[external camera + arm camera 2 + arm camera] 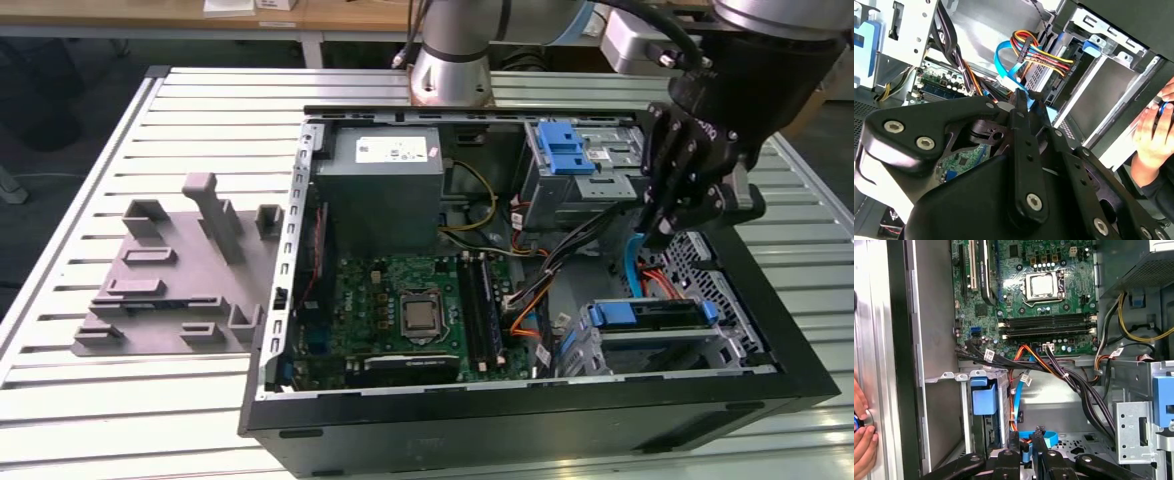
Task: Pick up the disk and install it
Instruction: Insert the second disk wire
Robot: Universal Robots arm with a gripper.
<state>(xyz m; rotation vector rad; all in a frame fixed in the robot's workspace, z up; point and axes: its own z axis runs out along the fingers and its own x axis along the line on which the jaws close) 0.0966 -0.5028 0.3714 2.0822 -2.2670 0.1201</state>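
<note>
1. An open black desktop computer case [534,420] lay on its side on a slatted silver metal tabletop [80,400], its green motherboard [400,320] facing up.
2. The robot's black hand [663,235] hung inside the case on the exterior view's right, above the drive bay area, with its fingers pointing down.
3. In the first wrist view the two fingertips [1013,440] stood close together with only a narrow gap, closed on nothing; a flat blue cable [1046,438] curled just behind them.
4. The flat silver disk with its blue plastic frame [650,315] sat in the grey metal drive cage [721,355] at the near right corner of the case in the exterior view, below the hand and apart from it.
5. In the first wrist view the disk's blue frame end [984,399] showed in its slot, beside the fingertips and not touched by them.
6. A bundle of black, orange and yellow wires [1054,367] ran across the case between the motherboard and the cage.
7. A person's hand [1151,135] showed beyond the outer edge of the case.
8. A grey plastic fixture with upright posts [180,270] stood on the tabletop on the exterior view's left, right beside the case.
</note>
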